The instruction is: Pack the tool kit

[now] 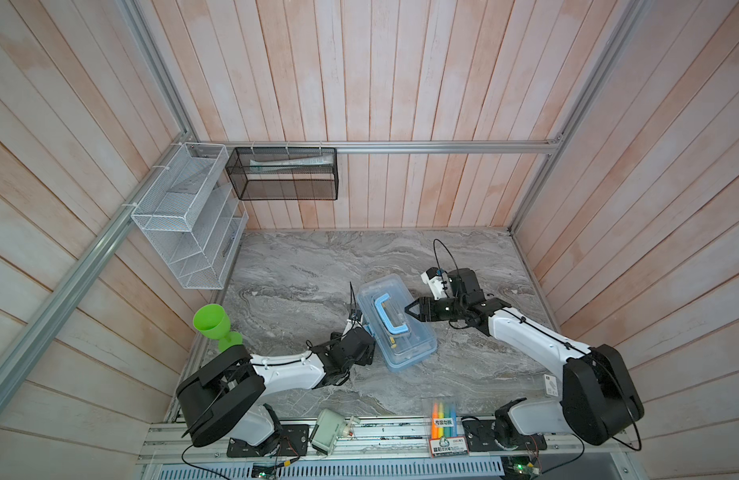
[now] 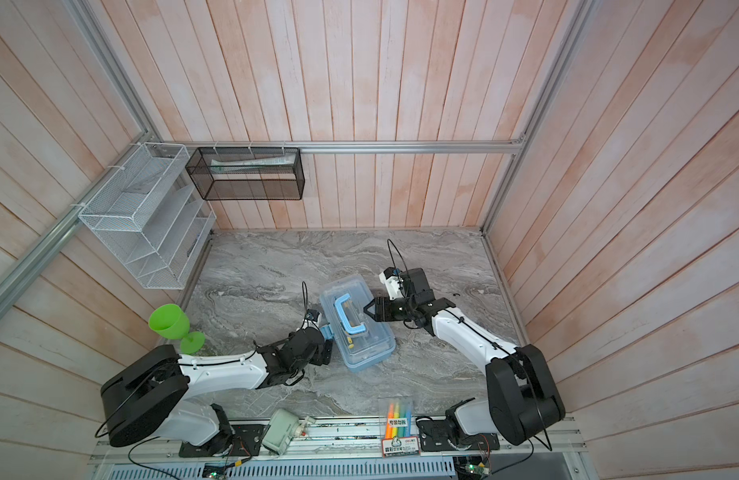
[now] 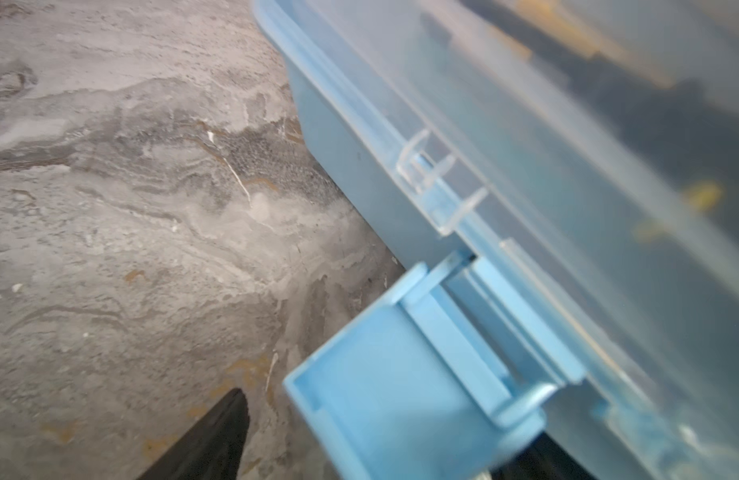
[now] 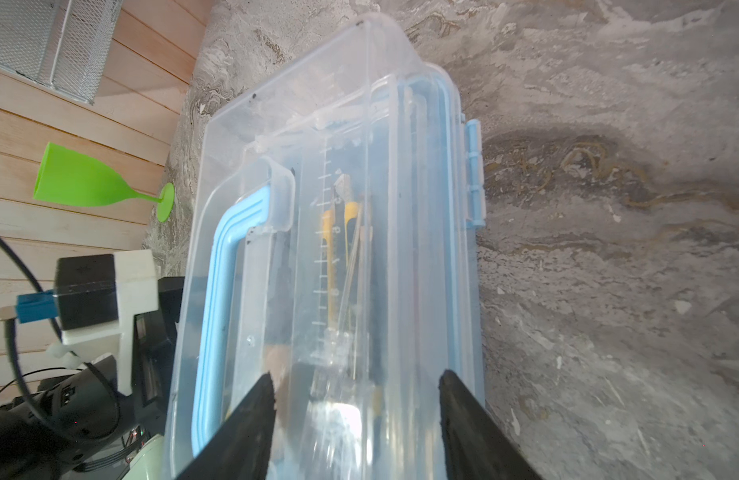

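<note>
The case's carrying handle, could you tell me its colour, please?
Light blue handle, clearest in the right wrist view.

Highlighter pack [image 1: 443, 432] label seems illegible.

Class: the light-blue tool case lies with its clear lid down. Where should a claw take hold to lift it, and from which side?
Probably the blue handle on the lid of the tool case. It lies flat along the lid's middle, so come from above with the claw set across its long bar. The case itself looks too wide for either claw.
</note>
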Motion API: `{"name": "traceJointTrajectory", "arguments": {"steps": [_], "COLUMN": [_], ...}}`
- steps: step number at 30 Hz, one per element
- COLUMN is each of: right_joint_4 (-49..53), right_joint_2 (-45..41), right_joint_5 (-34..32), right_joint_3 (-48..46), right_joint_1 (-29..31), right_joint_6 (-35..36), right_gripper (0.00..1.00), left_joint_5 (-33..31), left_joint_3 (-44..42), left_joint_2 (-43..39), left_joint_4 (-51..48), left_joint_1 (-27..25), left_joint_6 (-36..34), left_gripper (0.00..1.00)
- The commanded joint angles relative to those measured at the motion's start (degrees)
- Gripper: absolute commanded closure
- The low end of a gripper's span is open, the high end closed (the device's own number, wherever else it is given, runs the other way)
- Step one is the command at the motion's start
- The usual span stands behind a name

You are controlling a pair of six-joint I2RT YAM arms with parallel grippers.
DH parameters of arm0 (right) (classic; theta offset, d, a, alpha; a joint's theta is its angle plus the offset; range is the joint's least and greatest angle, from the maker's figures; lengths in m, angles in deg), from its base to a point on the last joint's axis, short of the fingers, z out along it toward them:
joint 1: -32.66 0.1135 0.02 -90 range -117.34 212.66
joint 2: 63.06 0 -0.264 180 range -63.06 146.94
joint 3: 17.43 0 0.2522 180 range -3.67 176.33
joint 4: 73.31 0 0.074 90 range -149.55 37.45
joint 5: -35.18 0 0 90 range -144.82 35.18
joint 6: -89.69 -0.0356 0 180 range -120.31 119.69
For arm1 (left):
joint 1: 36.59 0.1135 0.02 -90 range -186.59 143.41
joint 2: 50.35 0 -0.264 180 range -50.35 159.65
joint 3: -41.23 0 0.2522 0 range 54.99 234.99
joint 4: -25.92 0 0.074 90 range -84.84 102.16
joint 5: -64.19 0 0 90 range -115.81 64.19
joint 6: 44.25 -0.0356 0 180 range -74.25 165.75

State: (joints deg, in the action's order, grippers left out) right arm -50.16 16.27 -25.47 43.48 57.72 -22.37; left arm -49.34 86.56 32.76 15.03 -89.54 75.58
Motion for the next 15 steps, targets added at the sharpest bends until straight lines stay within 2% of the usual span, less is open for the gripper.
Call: {"name": "traceJointTrajectory", "arguments": {"steps": [1, 6, 10, 15], "right_joint_4": [0.6, 0.6, 0.4, -0.2], "right_joint_2": [-1.7, -2.6, -3.1, -3.2], "right_joint_5": [1.1, 0.8, 0.8, 2.1], "right_joint_3": [-1.1, -1.9, -2.6, -3.3], "right_joint_1": [0.5, 0.5, 0.5, 0.5], "right_joint_6": [-0.9, -1.3, -1.6, -1.4], "right_gripper": [0.40, 0.40, 0.40, 0.40], "left_joint_5": [-4.3, -4.1, -2.6, 3.7], "left_joint_3": [-1.2, -0.6, 0.0, -2.7], "left_joint_2": [-1.5, -2.1, -3.9, -6.6], "left_joint_4": [-1.4, -3.8, -5.2, 2.2], "left_joint_1": [0.6, 1.5, 3.0, 5.6], "left_joint_6": [2.0, 4.3, 7.0, 6.9], "left_gripper": [0.11, 0.11, 0.15, 0.15]}}
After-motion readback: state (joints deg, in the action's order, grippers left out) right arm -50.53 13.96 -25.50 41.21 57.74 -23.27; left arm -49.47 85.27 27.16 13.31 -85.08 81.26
